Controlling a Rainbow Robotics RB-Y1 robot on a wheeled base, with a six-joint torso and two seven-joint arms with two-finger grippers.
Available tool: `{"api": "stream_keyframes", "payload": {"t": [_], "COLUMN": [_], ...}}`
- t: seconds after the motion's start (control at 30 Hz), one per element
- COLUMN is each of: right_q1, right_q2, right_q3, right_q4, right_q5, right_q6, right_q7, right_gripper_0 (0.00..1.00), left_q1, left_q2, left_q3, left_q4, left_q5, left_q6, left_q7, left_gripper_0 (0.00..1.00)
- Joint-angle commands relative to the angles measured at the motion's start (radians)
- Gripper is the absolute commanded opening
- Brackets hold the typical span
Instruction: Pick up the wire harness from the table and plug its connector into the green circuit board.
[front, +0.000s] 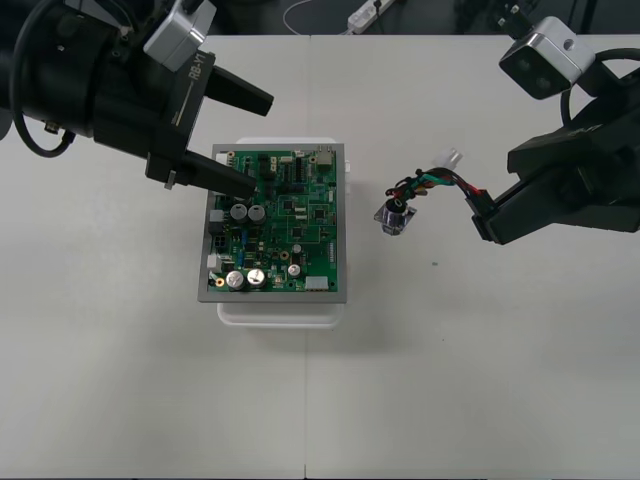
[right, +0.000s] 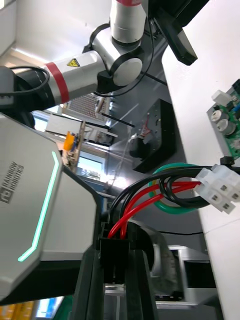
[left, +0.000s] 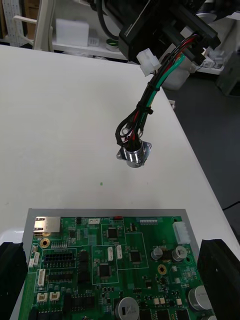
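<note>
Right of the green circuit board (front: 285, 235), right gripper (front: 482, 215) clamping the wire harness (front: 432, 184) by its black plug (right: 114, 254), round socket (front: 395, 215) dangling, left gripper (front: 262, 144) hovering open-fingered over the board.

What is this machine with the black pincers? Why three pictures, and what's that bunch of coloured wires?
It is a robot with two arms, each ending in a two-fingered claw. One picture looks down on the table from above; the other two come from cameras on the robot's wrists. On the table sits a green circuit board on a white base. The left claw hangs open above the board. The right claw is shut on a wire harness, a bundle of red, black and green wires, gripping its black plug. Its round metal socket dangles beside the board; nothing is plugged in yet.
</note>
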Motion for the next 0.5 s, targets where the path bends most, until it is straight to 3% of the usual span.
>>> {"api": "stream_keyframes", "payload": {"t": [0.03,0.5], "right_q1": [0.007,0.016], "right_q2": [-0.041,-0.041], "right_q3": [-0.033,0.028], "right_q4": [-0.007,0.021], "right_q5": [-0.027,-0.095], "right_q6": [-0.004,-0.004], "right_q7": [-0.043,-0.1], "right_gripper_0": [0.0,0.0], "left_q1": [-0.037,-0.039], "left_q2": [0.052,0.071], "left_q3": [0.024,0.094], "left_q4": [-0.004,0.049], "left_q5": [0.063,0.193], "left_q6": [-0.031,-0.031], "left_q7": [0.037,0.006], "left_gripper_0": [1.0,1.0]}}
